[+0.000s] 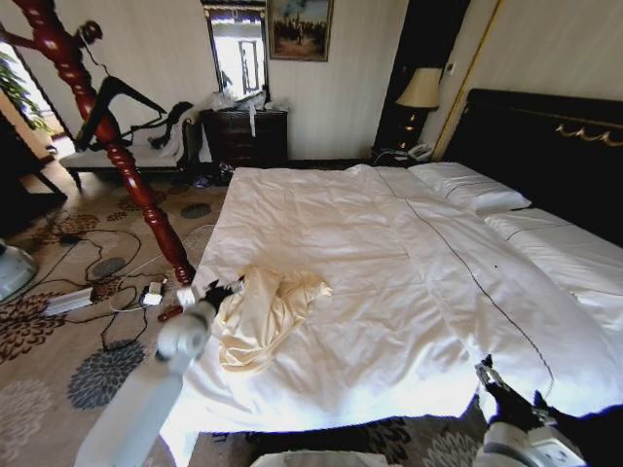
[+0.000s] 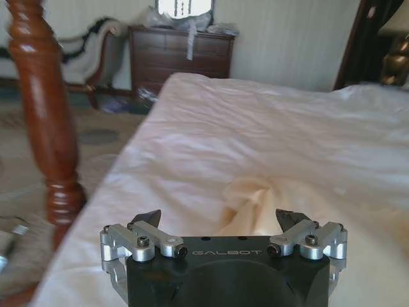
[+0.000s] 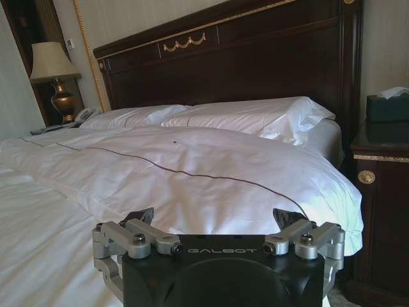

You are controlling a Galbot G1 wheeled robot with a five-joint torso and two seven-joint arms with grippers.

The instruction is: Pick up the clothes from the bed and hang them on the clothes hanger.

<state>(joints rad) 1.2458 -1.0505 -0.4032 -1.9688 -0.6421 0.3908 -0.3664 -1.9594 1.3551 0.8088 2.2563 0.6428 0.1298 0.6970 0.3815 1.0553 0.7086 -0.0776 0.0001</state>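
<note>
Now the left hand (image 1: 216,292), spread wide, hangs just beside the clothes (image 1: 261,313) crumpled near the bed (image 1: 389,253) corner; it should pinch a thick fold, not sheet. The right hand (image 3: 217,220), also wide, idles beside the bed.

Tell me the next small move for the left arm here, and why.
Probably ease the left hand forward and down onto the clothes. Its fingers are open, and the cream garment lies crumpled near the edge of the bed just ahead of them, not yet gripped. The right hand waits open at the bed's other corner.
</note>
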